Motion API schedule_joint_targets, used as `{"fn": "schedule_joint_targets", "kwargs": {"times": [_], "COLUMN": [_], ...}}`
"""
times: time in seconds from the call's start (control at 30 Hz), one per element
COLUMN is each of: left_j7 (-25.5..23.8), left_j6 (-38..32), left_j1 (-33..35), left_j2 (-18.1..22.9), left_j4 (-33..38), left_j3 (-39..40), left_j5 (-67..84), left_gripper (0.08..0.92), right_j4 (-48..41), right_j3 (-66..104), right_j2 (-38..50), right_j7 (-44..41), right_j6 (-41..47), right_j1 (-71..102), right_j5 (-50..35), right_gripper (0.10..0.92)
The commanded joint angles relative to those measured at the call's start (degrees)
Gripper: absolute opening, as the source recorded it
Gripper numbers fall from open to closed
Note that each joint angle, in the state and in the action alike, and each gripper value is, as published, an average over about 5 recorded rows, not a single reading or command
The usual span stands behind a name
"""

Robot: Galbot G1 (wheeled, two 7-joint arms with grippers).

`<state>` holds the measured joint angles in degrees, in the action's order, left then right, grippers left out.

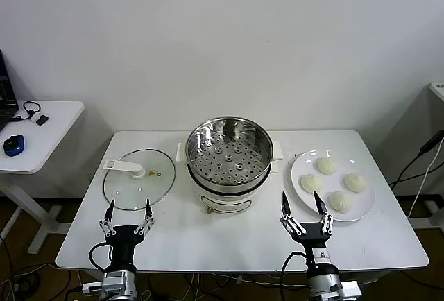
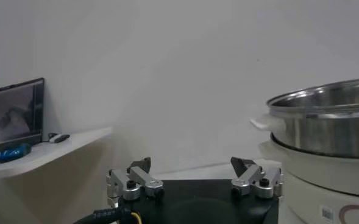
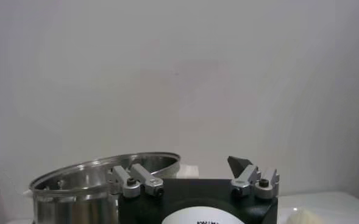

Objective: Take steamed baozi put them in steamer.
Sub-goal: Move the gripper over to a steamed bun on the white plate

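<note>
Several cream-white steamed baozi (image 1: 334, 184) lie on a white plate (image 1: 365, 207) at the right of the table. The steamer (image 1: 229, 157), a shiny steel pot with a perforated tray on a white base, stands open at the middle; it also shows in the left wrist view (image 2: 325, 131) and the right wrist view (image 3: 88, 189). My right gripper (image 1: 304, 207) is open and empty at the front edge, just in front of the plate. My left gripper (image 1: 128, 211) is open and empty at the front left. One baozi (image 3: 304, 217) peeks into the right wrist view.
A flat glass lid (image 1: 139, 178) with a white handle lies left of the steamer, just behind my left gripper. A side desk (image 1: 41, 134) with a blue mouse (image 1: 13, 144) stands far left. Cables hang at the right.
</note>
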<state>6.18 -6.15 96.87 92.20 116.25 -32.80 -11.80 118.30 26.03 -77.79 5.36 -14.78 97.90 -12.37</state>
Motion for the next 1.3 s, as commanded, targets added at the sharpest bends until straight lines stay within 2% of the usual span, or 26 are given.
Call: {"fn": "schedule_joint_targets", "kwargs": {"times": [0.03,0.23,0.43,0.6,0.83,1.1,1.3], "left_j7": [0.01,0.00,0.05,0.14,0.35,0.57,1.03], "left_j6": [-0.09,-0.04,-0.25,-0.51,-0.62,-0.81,-1.15], "left_j1": [0.04,-0.03,-0.03,0.12,0.08,-0.14,-0.08], "left_j2": [2.19,2.05,1.98,1.92,1.93,1.79,1.42], "left_j4": [-0.14,0.09,-0.08,-0.27,-0.57,-1.14,-1.63], "left_j3": [-0.31,-0.34,-0.40,-0.42,-0.28,0.10,0.18], "left_j5": [0.39,0.76,1.06,1.21,1.13,1.09,1.50], "left_gripper": [0.823,0.823,0.823,0.823,0.823,0.823,0.823], "right_j4": [-1.15,-3.70,-10.13,-14.36,-17.24,-22.87,-28.23], "right_j3": [6.65,10.33,11.98,11.16,9.53,-2.13,-23.69], "right_j2": [2.64,8.24,17.45,24.95,37.15,52.42,61.35], "right_j7": [-0.47,-0.11,-0.16,-2.19,-15.83,-33.39,-44.16], "right_j6": [11.22,18.95,26.16,32.75,35.91,33.73,30.18], "right_j1": [-6.95,-13.56,-20.64,-25.06,-31.45,-40.84,-58.64], "right_j5": [-7.25,-11.92,-15.97,-12.24,4.65,13.51,13.49], "right_gripper": [0.823,0.823,0.823,0.823,0.823,0.823,0.823]}}
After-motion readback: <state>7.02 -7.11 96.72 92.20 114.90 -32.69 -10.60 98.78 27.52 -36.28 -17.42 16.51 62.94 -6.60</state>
